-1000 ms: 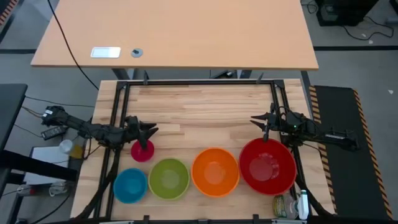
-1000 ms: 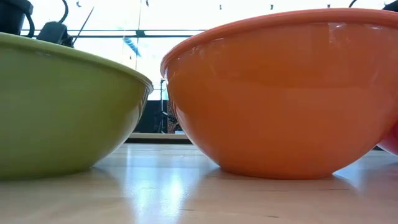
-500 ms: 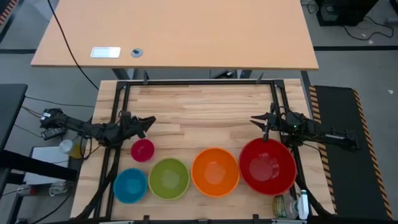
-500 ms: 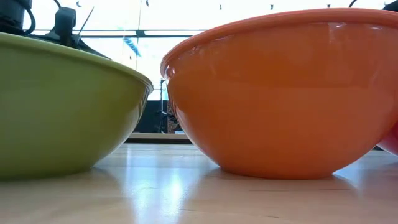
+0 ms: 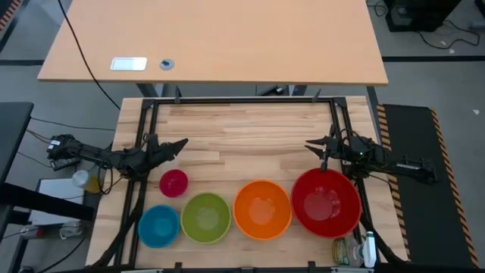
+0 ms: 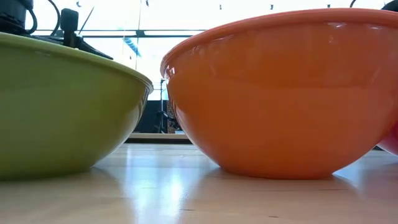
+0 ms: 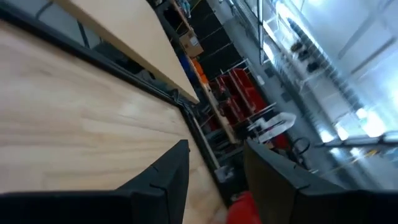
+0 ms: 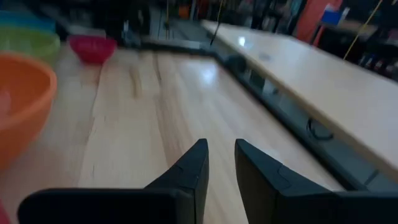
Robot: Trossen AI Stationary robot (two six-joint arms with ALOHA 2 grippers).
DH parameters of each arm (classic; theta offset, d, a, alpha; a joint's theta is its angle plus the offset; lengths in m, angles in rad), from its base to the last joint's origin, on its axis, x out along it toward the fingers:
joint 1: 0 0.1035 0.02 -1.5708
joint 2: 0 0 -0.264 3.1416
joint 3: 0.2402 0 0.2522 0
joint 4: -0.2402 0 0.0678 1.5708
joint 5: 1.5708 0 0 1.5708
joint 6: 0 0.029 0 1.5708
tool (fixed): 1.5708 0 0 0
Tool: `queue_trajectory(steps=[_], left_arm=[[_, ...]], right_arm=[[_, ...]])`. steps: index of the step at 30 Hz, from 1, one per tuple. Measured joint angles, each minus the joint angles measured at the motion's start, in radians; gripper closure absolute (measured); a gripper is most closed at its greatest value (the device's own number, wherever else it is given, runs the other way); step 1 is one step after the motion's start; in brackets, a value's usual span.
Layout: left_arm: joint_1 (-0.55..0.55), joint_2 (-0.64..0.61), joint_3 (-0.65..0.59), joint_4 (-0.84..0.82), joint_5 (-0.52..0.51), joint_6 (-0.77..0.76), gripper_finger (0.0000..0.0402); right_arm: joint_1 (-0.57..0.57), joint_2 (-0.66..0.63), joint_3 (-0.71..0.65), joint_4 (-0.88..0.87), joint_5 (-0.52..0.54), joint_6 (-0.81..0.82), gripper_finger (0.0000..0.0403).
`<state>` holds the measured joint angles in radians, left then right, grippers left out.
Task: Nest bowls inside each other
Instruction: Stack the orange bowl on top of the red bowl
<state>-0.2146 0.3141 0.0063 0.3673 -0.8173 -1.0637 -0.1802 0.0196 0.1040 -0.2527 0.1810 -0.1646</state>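
Sitting unstacked, five bowls (image 5: 261, 208) remain unobstructed; left gripper (image 5: 179, 143) and right gripper (image 5: 312, 146) hover spread, empty.

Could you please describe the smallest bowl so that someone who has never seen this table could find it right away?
On the slatted wooden table, four bowls sit in a row along the near edge, ending on the left with the blue bowl. The pink bowl sits alone just behind the blue bowl and the green bowl. It is the smallest, the only magenta one, and out of the row.
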Motion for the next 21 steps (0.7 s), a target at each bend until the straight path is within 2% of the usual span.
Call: queue_trajectory(steps=[5, 8, 11, 15, 18, 21], left_arm=[[0.0, 0.0, 0.0, 0.051, 0.0, -0.059, 0.0248], [0.0, 0.0, 0.0, 0.081, -0.009, -0.051, 0.0248], [0.001, 0.0, 0.0, 0.093, -0.077, -0.049, 0.0248], [0.012, 0.001, 0.023, 0.087, -0.105, 0.012, 0.0248], [0.024, -0.001, 0.076, 0.095, -0.062, 0.118, 0.0248], [0.038, 0.006, 0.135, 0.093, 0.007, 0.243, 0.0248]], right_arm=[[-0.002, 0.002, 0.0, 0.234, 0.063, 0.136, 0.0315], [-0.002, 0.002, 0.0, 0.395, 0.119, 0.363, 0.0315], [-0.002, 0.007, 0.0, 0.542, 0.198, 0.595, 0.0315], [-0.002, 0.028, 0.0, 0.804, 0.248, 0.736, 0.0315], [-0.002, 0.039, 0.0, 0.96, 0.226, 0.748, 0.0315], [-0.002, 0.057, 0.029, 0.965, 0.16, 0.765, 0.0315]])
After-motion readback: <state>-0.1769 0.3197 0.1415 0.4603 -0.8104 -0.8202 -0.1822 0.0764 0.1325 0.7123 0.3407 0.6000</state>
